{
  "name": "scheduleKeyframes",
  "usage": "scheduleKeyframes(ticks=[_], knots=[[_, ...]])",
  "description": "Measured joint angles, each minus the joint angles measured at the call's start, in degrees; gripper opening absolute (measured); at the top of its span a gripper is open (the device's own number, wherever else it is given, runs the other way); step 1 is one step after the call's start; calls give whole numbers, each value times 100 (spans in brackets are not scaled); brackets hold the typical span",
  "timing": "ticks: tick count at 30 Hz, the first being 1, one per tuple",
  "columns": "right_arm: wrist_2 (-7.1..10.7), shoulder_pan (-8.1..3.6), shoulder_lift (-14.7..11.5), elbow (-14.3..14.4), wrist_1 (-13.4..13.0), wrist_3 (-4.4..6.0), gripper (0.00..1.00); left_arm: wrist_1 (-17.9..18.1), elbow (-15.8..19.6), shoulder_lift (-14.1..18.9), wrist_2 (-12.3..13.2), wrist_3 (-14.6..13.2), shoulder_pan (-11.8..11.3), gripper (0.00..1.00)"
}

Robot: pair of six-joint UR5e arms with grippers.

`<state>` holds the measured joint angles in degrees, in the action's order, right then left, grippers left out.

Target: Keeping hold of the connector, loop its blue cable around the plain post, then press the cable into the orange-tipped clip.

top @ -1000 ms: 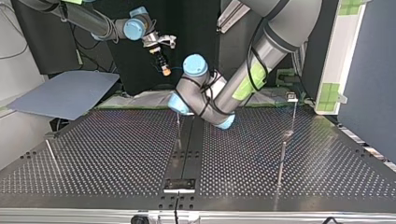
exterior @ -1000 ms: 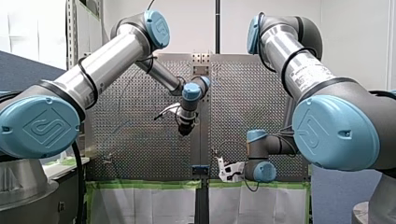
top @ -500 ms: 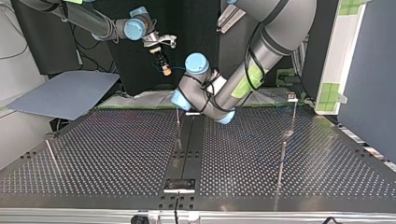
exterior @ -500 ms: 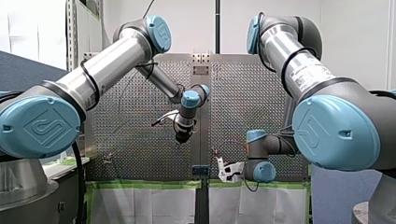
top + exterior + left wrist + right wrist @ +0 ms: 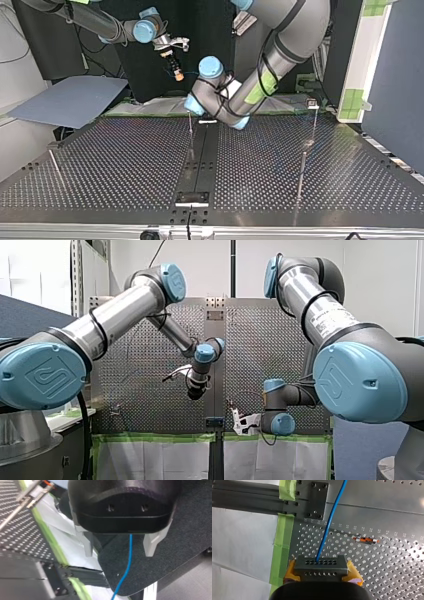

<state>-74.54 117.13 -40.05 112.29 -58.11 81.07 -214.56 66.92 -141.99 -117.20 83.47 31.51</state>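
Right wrist view: my right gripper (image 5: pixel 322 570) is clamped on the grey connector (image 5: pixel 319 562), a yellow pad pressed against each end of it. The blue cable (image 5: pixel 329 525) leaves the connector's face and runs ahead over the perforated table (image 5: pixel 399 567). The orange-tipped clip (image 5: pixel 364 540) lies ahead and to one side, well apart from the cable, so nothing is pressed in yet.

Left wrist view: my left gripper (image 5: pixel 119 554) stands wide open, its pale fingers (image 5: pixel 87 545) well spread. The cable hangs down between them, nearer one finger and seemingly touching neither. Its upper end disappears under the black body, so contact there cannot be ruled out.

Front view: my left gripper hangs above the middle of the table, tilted down. My right gripper sits low by the near edge, just beside the centre rail. The cable is too thin to trace here.

Top view: my right gripper is held up off the table at the view's left, beyond the far edge. My left arm's wrist is low at the far middle, just beside a thin post (image 5: pixel 191 129), and its fingers are hidden. Whether that is the plain post I cannot tell.

I judge the task to be at its start: connector secured, loop not yet made. The next move calls for closing my left fingers lightly on the cable, enough to steer it yet let it slide, then leading it round the post while my right gripper holds firm
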Motion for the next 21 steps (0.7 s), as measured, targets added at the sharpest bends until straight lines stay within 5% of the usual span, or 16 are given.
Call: scheduleKeyframes(ticks=[21], knots=[[0,28,0,-45,44,-2,0,786,-100,-838,207,-80,-136,100]])
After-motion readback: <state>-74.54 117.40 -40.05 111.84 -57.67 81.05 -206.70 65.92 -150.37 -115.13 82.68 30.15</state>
